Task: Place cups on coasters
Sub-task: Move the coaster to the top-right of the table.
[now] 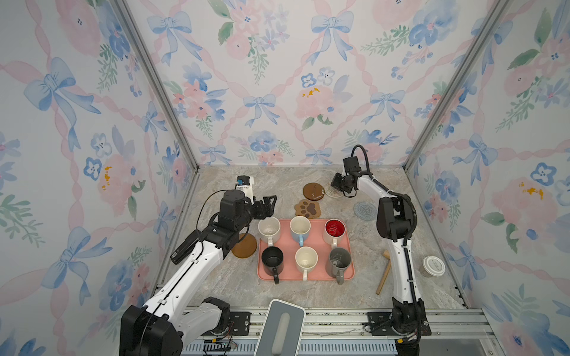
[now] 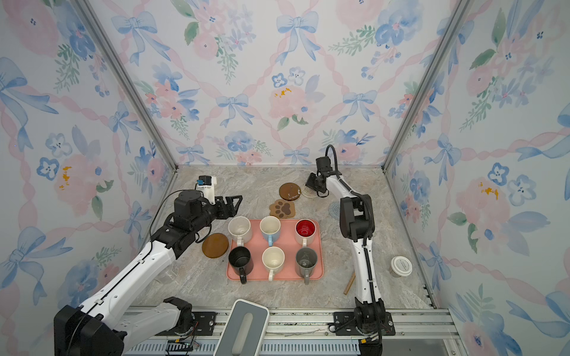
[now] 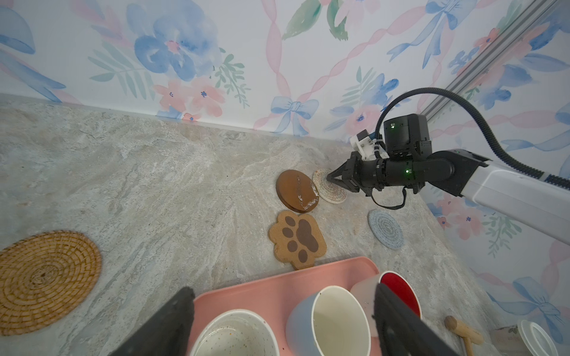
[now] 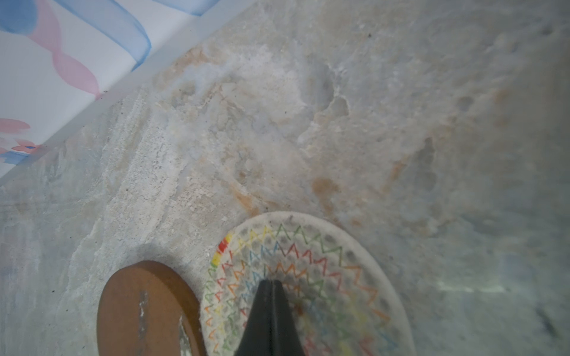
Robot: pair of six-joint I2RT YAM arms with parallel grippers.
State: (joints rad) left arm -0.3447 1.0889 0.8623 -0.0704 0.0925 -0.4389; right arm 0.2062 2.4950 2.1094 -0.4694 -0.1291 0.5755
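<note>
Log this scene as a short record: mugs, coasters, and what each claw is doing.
mugs: six, all on pink tray
coasters: rattan, two brown rounds, paw-print, cream woven, light-blue woven; all bare
left claw: open, empty, near far-left cream mug
right claw: shut, tip at cream woven coaster

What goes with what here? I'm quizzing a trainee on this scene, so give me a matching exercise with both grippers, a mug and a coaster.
Things: 1 left gripper; 2 right gripper; 3 grey mug; 4 paw coaster.
States: a on the pink tray; b shut, at the cream coaster; c open; d on the table, by the tray.
Pairs: 1-c; 2-b; 3-a; 4-d.
</note>
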